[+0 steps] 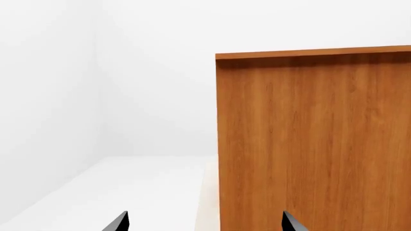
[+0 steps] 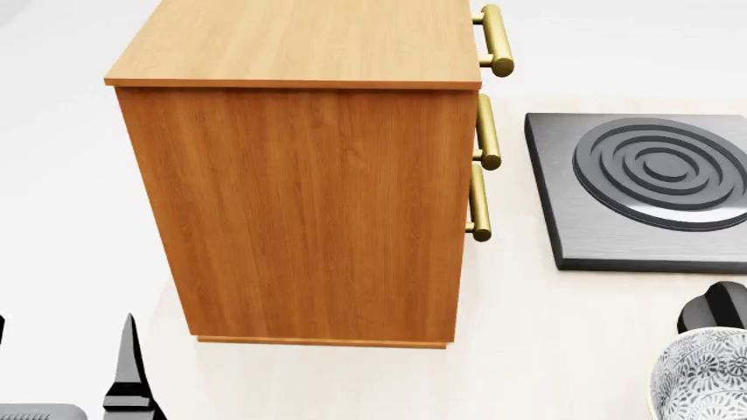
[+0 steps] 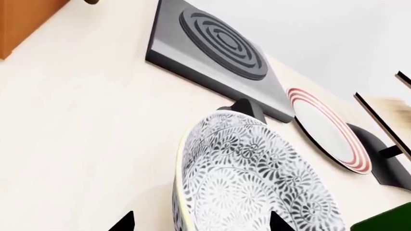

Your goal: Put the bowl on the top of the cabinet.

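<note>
The bowl [image 3: 257, 183], deep and white with a dense grey-black leaf pattern, fills the near part of the right wrist view and shows at the head view's lower right corner [image 2: 704, 378]. My right gripper [image 3: 200, 222] is open; its two dark fingertips straddle the bowl's near rim, one outside and one over the inside. The cabinet [image 2: 315, 201], a tall orange-brown wood box with brass bar handles [image 2: 495, 39], stands in the middle, well left of the bowl. My left gripper [image 1: 202, 224] is open and empty, facing the cabinet's side [image 1: 314, 139].
A dark grey hob plate [image 2: 642, 188] with raised rings lies right of the cabinet. A small black object [image 2: 715, 308] sits between it and the bowl. A red-rimmed white plate [image 3: 327, 130] lies flat beside a black stand beyond the hob. The pale tabletop [image 2: 526, 332] surrounds them.
</note>
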Available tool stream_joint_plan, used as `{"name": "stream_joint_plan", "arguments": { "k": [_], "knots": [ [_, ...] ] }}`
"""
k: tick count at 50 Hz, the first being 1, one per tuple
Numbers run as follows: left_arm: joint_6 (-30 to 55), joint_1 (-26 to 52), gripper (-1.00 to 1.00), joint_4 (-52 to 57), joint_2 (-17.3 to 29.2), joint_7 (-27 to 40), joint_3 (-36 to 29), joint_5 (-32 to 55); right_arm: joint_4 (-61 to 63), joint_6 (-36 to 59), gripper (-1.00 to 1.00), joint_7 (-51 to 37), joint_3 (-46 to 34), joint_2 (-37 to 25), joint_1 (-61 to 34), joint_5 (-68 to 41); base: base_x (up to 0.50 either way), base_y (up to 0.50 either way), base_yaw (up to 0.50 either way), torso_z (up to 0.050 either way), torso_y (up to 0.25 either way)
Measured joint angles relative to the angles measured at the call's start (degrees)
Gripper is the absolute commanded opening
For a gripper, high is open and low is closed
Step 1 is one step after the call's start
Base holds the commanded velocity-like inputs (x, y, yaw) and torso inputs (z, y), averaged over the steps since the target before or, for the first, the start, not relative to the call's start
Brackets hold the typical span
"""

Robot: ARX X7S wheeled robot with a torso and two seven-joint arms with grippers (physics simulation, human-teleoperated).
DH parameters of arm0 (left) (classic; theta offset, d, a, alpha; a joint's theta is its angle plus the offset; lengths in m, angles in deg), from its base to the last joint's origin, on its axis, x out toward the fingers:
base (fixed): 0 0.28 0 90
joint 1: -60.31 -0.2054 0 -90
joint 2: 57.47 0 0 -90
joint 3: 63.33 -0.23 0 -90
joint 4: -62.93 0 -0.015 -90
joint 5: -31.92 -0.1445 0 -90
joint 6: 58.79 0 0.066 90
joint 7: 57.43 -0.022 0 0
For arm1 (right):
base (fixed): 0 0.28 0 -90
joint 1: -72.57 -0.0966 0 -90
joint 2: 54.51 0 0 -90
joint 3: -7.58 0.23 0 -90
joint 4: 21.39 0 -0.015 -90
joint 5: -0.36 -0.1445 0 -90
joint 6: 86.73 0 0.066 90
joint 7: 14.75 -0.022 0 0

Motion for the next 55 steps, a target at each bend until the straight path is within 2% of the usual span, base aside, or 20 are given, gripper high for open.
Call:
{"name": "stream_joint_plan", "arguments": {
  "k": [55],
  "knots": [
    [-0.4, 0.1, 1.0, 0.0, 0.6, 0.7, -0.4, 0.5, -2.6, -1.0, 1.0, 0.7, -1.0, 0.8, -0.6, 1.0, 0.0, 0.0, 0.0, 0.0, 0.0]
  ]
}}
